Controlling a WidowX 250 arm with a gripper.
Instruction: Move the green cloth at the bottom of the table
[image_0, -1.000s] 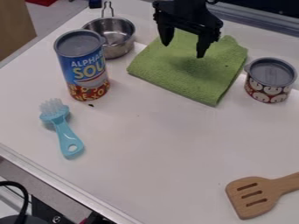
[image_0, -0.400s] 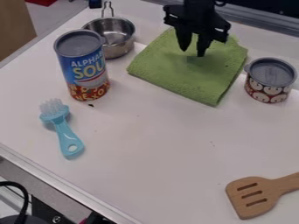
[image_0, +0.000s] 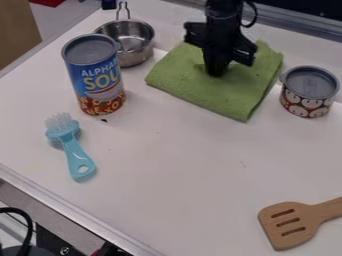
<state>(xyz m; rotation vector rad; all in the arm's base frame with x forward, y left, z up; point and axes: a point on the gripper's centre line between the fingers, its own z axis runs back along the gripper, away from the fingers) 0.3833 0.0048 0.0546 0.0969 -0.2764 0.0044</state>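
The black gripper (image_0: 216, 74) is over the middle of the green cloth (image_0: 177, 77), its fingers together and pointing down. Its tips look to be at the cloth's surface; whether a fold of cloth is between them cannot be told. The cloth lies flat and folded at the upper right part of the table, between the metal pot and the small can. Part of its far side is hidden behind the gripper.
A soup can (image_0: 93, 75) and a metal pot (image_0: 133, 42) stand left of the cloth, a small can (image_0: 307, 95) to its right. A blue brush (image_0: 72, 147) lies at the left of the white table (image_0: 167, 170), a wooden spatula (image_0: 287, 222) at the lower right.
The gripper's fingers have come together from a wide spread, and the gripper has moved lower over the cloth. The cloth's near edges have stayed in place.
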